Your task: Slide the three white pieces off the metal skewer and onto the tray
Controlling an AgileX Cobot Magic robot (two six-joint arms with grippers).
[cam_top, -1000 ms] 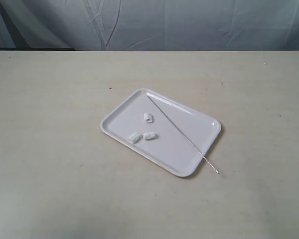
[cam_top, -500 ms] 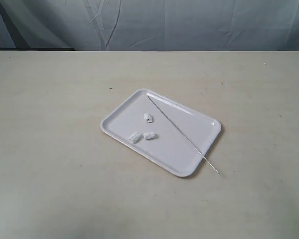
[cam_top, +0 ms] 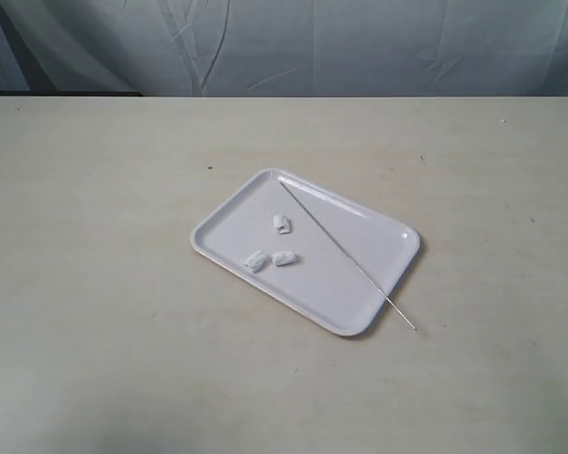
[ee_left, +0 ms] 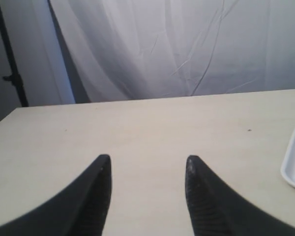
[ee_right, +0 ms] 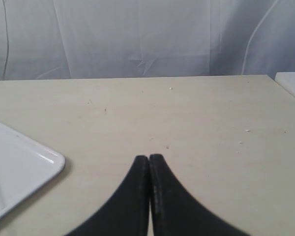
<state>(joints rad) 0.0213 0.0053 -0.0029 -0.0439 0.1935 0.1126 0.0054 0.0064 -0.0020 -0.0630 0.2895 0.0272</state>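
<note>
three white pieces (cam_top: 284, 257), blocky, lie on the glossy tray (cam_top: 232, 232).

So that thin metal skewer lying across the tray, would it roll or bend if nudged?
The metal skewer looks straight and rigid, so it probably would not flop. Being so thin, it would likely roll or slide easily on the smooth tray. One end sticks out past the rim, so a push there might pivot it.
</note>
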